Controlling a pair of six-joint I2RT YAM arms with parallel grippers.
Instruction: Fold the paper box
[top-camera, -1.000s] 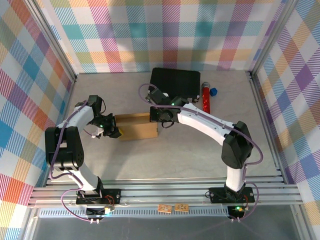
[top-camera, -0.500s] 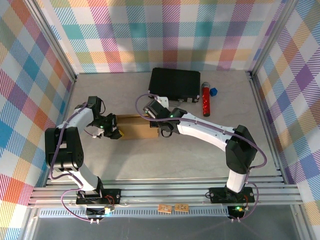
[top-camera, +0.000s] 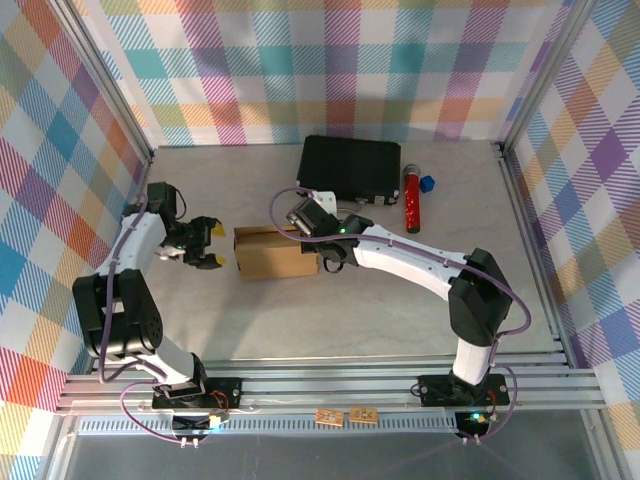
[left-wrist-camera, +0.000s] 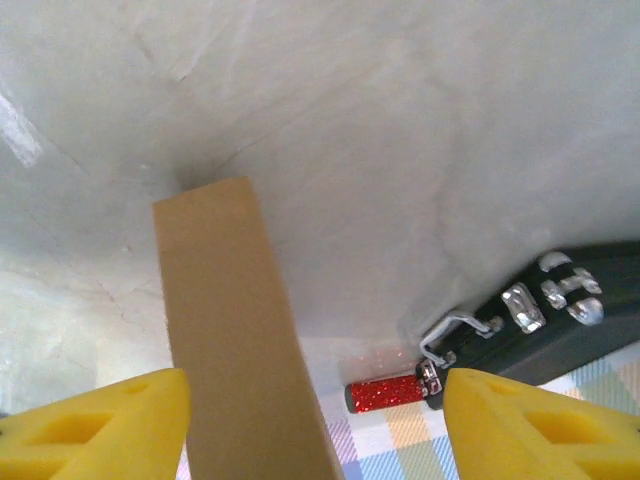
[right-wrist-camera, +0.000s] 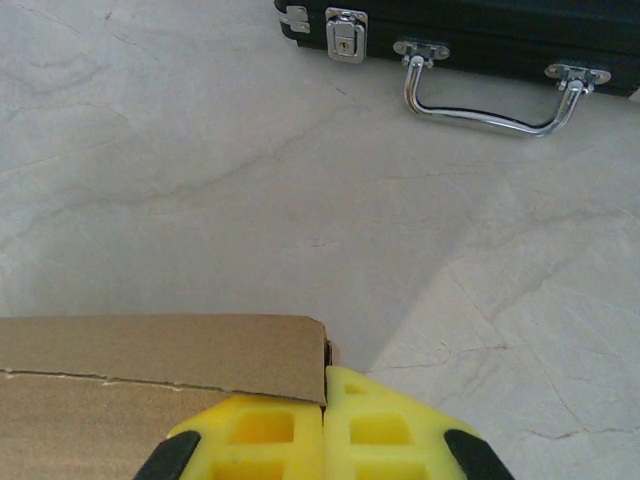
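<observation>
At the left of the table (top-camera: 180, 320), the left gripper (top-camera: 216, 246) points toward the box (top-camera: 275, 253) and stands just off its left end, apart from it. Its jaws are spread wide and hold nothing. In its wrist view the two yellow fingers (left-wrist-camera: 95, 425) sit at the lower corners, with the narrow end of the box (left-wrist-camera: 245, 340) rising between them and touching neither.

The box lies near the middle of the table, a shallow brown block with its long side running left to right. At its right end is the right gripper (top-camera: 324, 262). In the right wrist view its yellow fingers (right-wrist-camera: 260, 435) are pressed together on the box's thin cardboard wall, and the box's corner (right-wrist-camera: 310, 360) rests against their tips.

Behind the box, toward the back wall, lies a black case (top-camera: 350, 167) with a metal handle (right-wrist-camera: 480, 95) and latches. Just right of it are a red tube (top-camera: 411, 198) and a small blue piece (top-camera: 428, 184).
</observation>
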